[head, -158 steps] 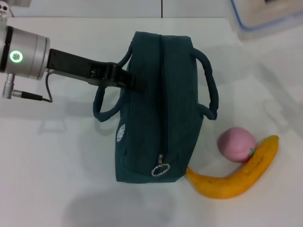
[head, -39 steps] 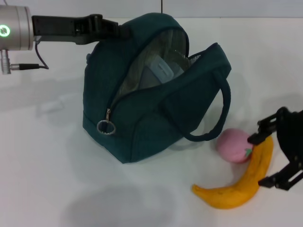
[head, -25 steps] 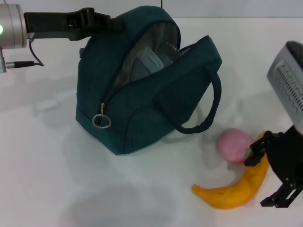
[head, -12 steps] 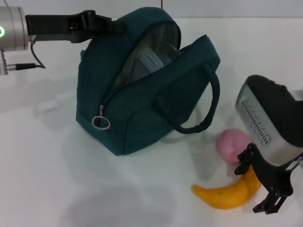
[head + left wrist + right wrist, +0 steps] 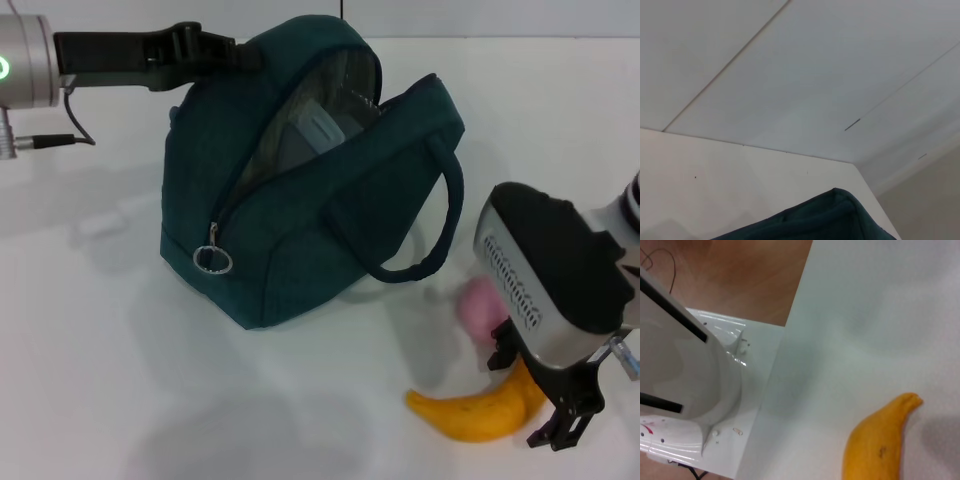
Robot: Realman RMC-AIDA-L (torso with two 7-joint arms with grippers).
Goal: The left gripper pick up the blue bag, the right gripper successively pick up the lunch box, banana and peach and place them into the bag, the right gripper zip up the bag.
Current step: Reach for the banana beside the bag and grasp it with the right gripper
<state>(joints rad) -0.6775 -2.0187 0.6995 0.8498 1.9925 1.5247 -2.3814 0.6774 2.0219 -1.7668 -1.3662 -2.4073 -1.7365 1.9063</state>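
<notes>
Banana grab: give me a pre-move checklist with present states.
1. Blue bag mouth unzipped and open: ok.
2. Left gripper at the bag's top far side, holding it up: ok.
3. Lunch box inside the bag: ok.
4. Right gripper over the banana, fingers open astride its thick end: ok.
5. Peach clear of the fingers: cannot tell, the arm hides most of it.

The left gripper (image 5: 240, 52) is showing black fingers on a silver wrist, green light glowing (thin black cable trailing). The right gripper (image 5: 540, 405) is wearing a black-and-silver vented housing.
</notes>
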